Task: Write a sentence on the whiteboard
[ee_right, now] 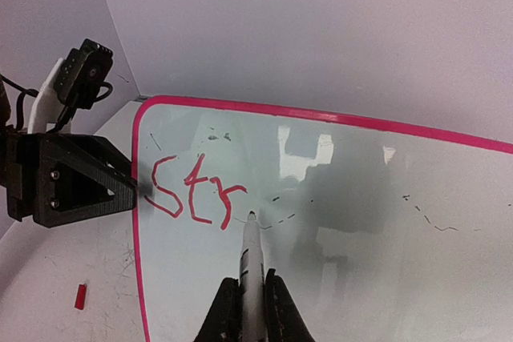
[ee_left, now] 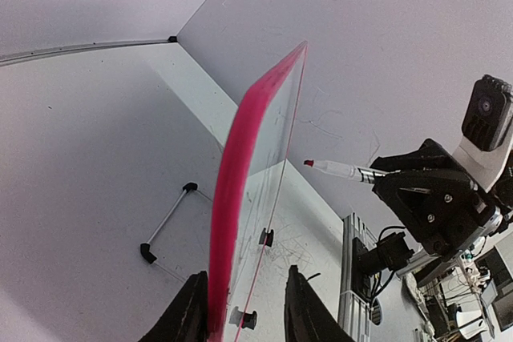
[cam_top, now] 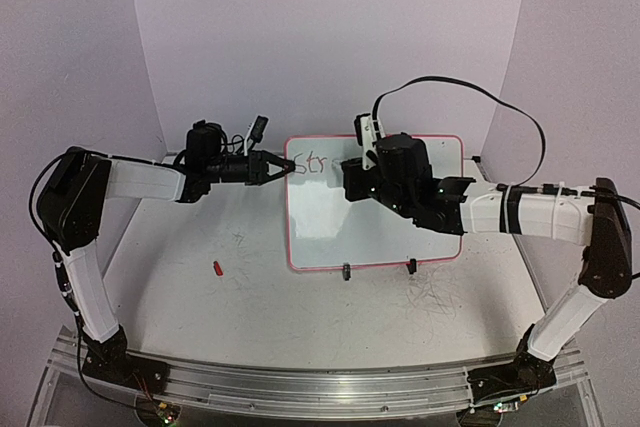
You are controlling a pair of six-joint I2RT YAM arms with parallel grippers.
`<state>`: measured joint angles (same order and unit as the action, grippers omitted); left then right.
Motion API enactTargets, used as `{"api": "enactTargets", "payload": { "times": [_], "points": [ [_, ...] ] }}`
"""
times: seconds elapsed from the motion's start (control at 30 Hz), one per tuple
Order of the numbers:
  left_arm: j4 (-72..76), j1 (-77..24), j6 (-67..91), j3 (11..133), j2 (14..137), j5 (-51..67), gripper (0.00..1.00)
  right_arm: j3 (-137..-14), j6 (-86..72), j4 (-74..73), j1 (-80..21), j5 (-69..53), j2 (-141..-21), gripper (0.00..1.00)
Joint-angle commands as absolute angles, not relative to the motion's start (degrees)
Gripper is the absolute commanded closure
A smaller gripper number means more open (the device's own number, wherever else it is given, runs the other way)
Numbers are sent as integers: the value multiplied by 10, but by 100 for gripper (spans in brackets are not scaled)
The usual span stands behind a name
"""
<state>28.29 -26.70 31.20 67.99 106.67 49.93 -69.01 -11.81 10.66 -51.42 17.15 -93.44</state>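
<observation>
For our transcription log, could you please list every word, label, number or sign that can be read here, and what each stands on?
"Str" - red handwritten letters on the whiteboard, near one corner.
Faint dark marks elsewhere on the whiteboard: not readable as text.
Grey scribbles on the tabletop: no letters.
Marker barrel: no print legible.
</observation>
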Motion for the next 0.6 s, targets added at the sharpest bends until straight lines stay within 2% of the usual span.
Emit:
{"api": "enactTargets", "payload": {
  "times": [0.0, 0.33, 0.57],
  "points": [
    [290, -269, 300, 682, 1040, 521, 72, -711, -111, 115, -516, 184, -939, 100],
    [291, -269, 293, 689, 1056, 523, 92, -723, -94, 119, -517, 179, -948, 100],
    [291, -269, 284, 686, 1057, 522, 99, -723, -93, 132, -517, 183, -950, 100]
  ]
}}
